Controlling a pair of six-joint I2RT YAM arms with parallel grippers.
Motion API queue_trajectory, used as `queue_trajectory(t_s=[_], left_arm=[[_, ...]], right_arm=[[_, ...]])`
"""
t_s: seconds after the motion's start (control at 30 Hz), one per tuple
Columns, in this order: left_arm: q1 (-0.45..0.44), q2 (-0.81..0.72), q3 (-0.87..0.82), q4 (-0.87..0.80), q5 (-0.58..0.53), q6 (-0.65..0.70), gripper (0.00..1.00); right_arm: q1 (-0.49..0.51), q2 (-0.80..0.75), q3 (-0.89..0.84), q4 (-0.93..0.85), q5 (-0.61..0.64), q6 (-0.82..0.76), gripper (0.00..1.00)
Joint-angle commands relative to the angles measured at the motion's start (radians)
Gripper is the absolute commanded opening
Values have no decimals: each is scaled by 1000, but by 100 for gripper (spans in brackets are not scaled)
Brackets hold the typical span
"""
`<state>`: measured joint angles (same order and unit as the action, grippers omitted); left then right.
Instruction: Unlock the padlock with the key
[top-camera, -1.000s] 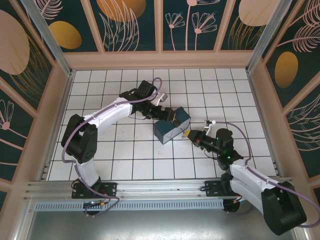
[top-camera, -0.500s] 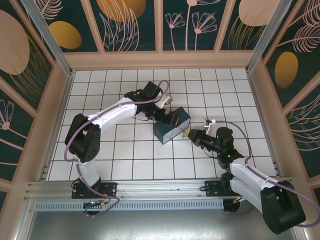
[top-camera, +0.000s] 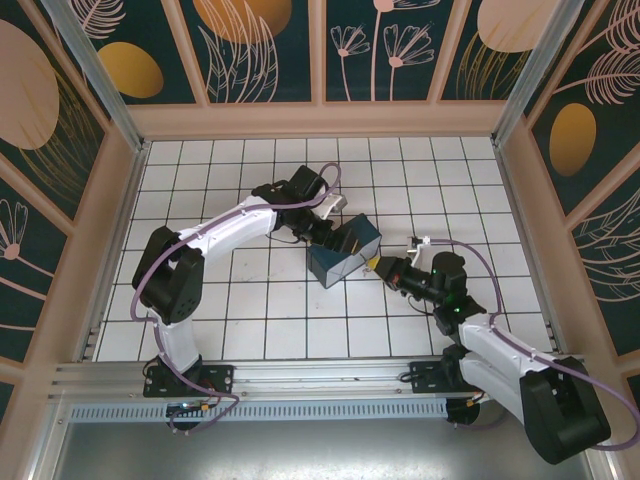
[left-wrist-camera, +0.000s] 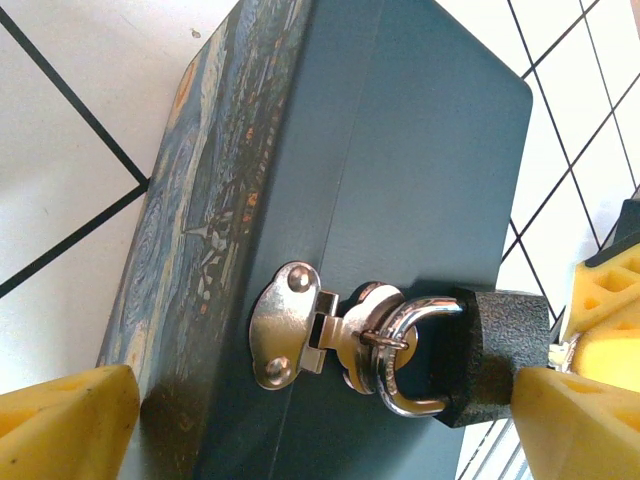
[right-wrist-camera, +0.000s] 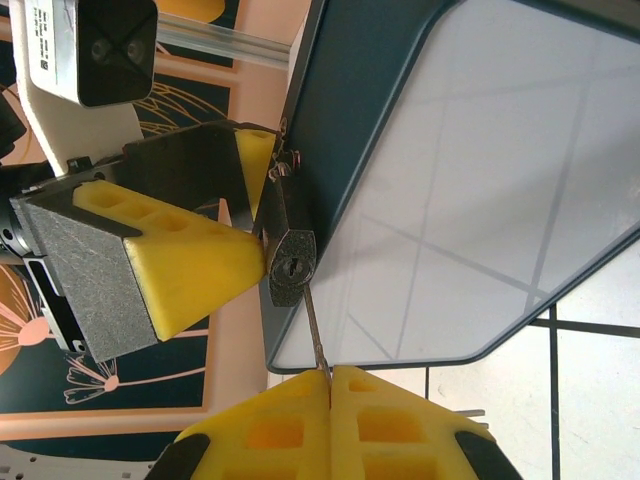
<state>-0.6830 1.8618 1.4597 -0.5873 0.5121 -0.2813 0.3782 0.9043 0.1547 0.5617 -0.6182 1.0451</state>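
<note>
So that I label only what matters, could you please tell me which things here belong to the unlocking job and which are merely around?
Job: padlock, key, right tool gripping the key, left tool by the padlock.
Merely around: painted tin box, its hasp, tiled table.

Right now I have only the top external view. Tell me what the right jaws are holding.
Observer: The right gripper has its jaws shut on the key, blade pointing at the padlock.
Operator: Report whether the blade is in.
Observer: It seems not: the keyway slot shows bare, with the tip at the body's edge beside it.
Operator: Describe the shackle.
Observer: The shackle looks seated in the body at both legs; it passes through the hasp on the box.
</note>
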Motion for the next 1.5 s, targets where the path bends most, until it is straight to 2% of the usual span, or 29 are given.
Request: queue_trajectory(t_s=[0.0,0.57,0.7,0.9,1.23,1.47], left_arm=[[-2,12,-21,-24,-30,13,94],[6,15,-14,-33,-41,12,93],[25,9,-4,-23,-12,-7,93],[46,4,84,-40,-11,6,97],[5,112,217,-101,-57,69,98],[-6,92,163,-106,-81,86,98]], right_arm=[[-10,22,43,65,-18,-34,0],[-51,53,72,45,-65,-75,0],[-51,64,79,23,-77,-91,0],[-55,39,72,-46,-83,-123,0],[-73,-2,85,-122,-93,-157,0],[-88,1,72,-99,-125,-150,0]])
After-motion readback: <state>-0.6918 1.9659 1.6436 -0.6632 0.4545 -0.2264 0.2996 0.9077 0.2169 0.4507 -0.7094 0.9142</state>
